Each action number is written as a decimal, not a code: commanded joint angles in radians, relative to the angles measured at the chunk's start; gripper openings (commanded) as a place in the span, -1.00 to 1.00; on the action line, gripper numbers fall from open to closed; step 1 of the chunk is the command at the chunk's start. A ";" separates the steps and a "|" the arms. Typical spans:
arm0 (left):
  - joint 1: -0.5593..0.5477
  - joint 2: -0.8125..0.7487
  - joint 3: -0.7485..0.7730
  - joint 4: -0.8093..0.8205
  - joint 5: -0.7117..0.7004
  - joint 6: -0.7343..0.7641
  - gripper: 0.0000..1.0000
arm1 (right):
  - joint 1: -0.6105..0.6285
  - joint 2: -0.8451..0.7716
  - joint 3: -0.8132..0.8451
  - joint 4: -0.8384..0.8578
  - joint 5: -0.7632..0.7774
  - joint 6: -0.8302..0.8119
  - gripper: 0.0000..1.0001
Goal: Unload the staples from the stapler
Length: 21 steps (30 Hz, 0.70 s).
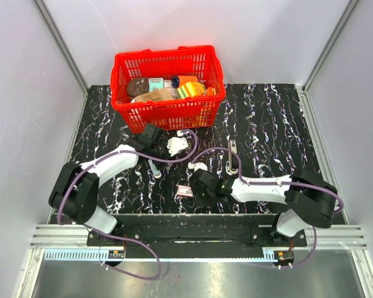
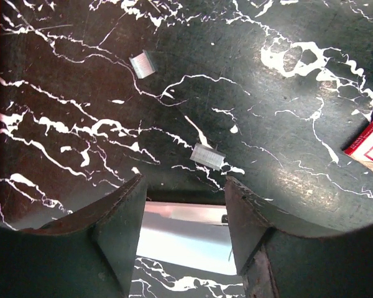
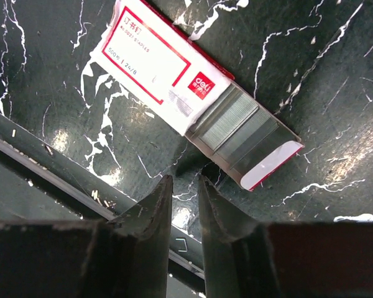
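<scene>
The stapler (image 1: 230,158), slim grey metal, lies on the black marble table right of centre. A pale silvery bar lies left of centre. In the left wrist view the bar (image 2: 183,236) lies on the table under the gap between my fingers, and I cannot see either finger touching it. My left gripper (image 1: 154,154) (image 2: 183,180) is open. My right gripper (image 1: 194,188) (image 3: 185,179) hovers low over the table, its jaws almost together with nothing between them.
A red basket (image 1: 168,115) of goods stands at the back. A small white and red staple box (image 1: 185,190) (image 3: 152,59) lies with its tray pulled out, just ahead of my right fingers. Two short staple pieces (image 2: 207,156) (image 2: 142,64) lie loose. The table's front rail (image 3: 50,161) is close.
</scene>
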State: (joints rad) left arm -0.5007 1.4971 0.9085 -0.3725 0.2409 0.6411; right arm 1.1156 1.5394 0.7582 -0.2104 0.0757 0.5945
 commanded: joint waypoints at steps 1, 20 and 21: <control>-0.001 0.040 0.053 0.030 0.077 0.074 0.16 | 0.003 -0.059 -0.016 0.034 0.004 0.050 -0.40; -0.021 0.140 0.092 0.063 -0.192 -0.512 0.58 | 0.003 -0.426 -0.076 -0.026 0.176 0.048 0.23; -0.031 0.144 0.096 0.054 -0.209 -0.529 0.60 | 0.004 -0.429 -0.079 -0.026 0.179 0.048 0.23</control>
State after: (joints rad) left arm -0.5049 1.6569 0.9756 -0.3389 0.1108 0.2501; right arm 1.1164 1.1378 0.6796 -0.2256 0.2024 0.6453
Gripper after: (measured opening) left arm 0.786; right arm 0.613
